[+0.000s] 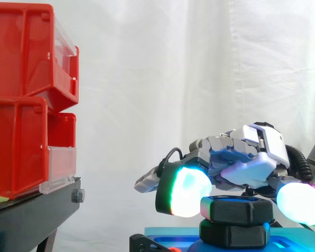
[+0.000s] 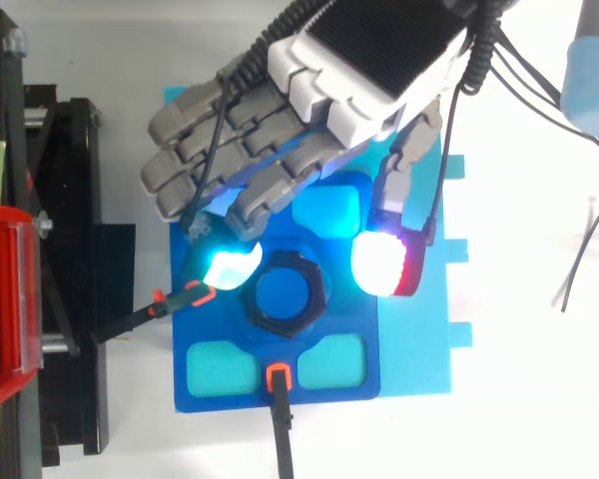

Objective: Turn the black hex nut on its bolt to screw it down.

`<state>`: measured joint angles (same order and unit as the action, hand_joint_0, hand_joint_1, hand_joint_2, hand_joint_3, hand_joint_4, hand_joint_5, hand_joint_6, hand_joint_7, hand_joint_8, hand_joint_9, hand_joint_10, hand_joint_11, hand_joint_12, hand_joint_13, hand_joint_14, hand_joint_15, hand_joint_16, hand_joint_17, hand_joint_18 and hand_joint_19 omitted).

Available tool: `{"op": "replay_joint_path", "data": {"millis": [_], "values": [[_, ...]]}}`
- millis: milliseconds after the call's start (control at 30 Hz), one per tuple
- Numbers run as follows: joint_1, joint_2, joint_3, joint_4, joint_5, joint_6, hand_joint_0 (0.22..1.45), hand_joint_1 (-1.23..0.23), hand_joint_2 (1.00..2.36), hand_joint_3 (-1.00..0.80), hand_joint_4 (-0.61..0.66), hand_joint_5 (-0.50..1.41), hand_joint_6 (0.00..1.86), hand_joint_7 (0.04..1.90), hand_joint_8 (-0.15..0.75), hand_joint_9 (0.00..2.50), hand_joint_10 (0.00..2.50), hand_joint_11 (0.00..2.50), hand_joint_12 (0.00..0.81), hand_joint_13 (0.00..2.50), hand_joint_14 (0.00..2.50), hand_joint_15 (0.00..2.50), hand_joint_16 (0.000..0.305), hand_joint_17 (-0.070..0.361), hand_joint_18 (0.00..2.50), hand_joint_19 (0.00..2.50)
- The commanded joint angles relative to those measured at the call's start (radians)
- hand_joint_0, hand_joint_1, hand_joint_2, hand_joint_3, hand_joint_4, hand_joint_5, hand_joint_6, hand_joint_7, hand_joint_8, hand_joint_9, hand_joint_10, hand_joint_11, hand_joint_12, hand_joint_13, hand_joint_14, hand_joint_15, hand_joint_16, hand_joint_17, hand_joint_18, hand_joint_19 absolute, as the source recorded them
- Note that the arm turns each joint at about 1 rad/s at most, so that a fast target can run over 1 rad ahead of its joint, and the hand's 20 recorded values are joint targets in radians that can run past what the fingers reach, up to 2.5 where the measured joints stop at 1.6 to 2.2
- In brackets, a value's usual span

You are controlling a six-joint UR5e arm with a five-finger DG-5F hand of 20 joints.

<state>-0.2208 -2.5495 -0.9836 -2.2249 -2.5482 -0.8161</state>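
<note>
Hand (image 2: 369, 60): fingers curled down round the black hex nut (image 2: 319, 299); cyan-glowing pad (image 2: 230, 267) touches its side, red-white pad (image 2: 384, 261) sits just beside the opposite side.
Nut: on a blue bolt (image 2: 285, 291) at the centre of the dark blue plastic plate (image 2: 210, 394).
Teal recesses (image 2: 220, 364): near the plate's edges.
Red plastic bins (image 1: 21, 52): two, stacked on a black stand (image 1: 31, 210) off the plate's left edge; contents cannot be made out.

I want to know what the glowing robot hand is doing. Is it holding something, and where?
The black hex nut: the hand's fingers are at its opposite sides, not gripping it.
</note>
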Motion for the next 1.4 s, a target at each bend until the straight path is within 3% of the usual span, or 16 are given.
{"op": "replay_joint_path", "data": {"millis": [0,400,600,1033,1300,1367], "values": [[-0.015,0.000,0.000,0.002,-0.018,0.000,0.41,-0.49,1.00,-0.50,0.32,-0.19,0.50,0.98,0.325,0.29,0.00,0.14,0.379,0.33,0.00,0.01,0.055,0.123,0.27,0.07],[-0.038,0.000,0.000,0.025,-0.049,0.022,0.41,-0.48,1.00,-0.50,0.32,-0.19,0.50,0.98,0.327,0.29,0.00,0.15,0.374,0.32,0.00,0.00,0.055,0.123,0.27,0.08],[-0.042,0.000,0.029,0.059,-0.072,0.066,0.41,-0.47,1.00,-0.50,0.32,-0.19,0.50,0.98,0.327,0.29,0.00,0.15,0.373,0.32,0.00,0.00,0.054,0.122,0.27,0.08],[-0.008,0.000,0.052,0.139,-0.069,0.149,0.41,-0.45,1.00,-0.50,0.32,-0.19,0.50,0.98,0.326,0.29,0.00,0.14,0.370,0.31,0.00,0.00,0.054,0.122,0.26,0.08],[0.018,-0.002,0.045,0.142,-0.026,0.147,0.41,-0.45,1.00,-0.50,0.31,-0.19,0.50,0.98,0.325,0.29,0.00,0.15,0.365,0.29,0.00,0.00,0.054,0.121,0.26,0.07],[0.032,0.000,0.039,0.139,0.000,0.147,0.41,-0.45,1.00,-0.50,0.32,-0.19,0.50,0.98,0.324,0.29,0.00,0.15,0.364,0.29,0.00,0.00,0.054,0.121,0.26,0.07]]}}
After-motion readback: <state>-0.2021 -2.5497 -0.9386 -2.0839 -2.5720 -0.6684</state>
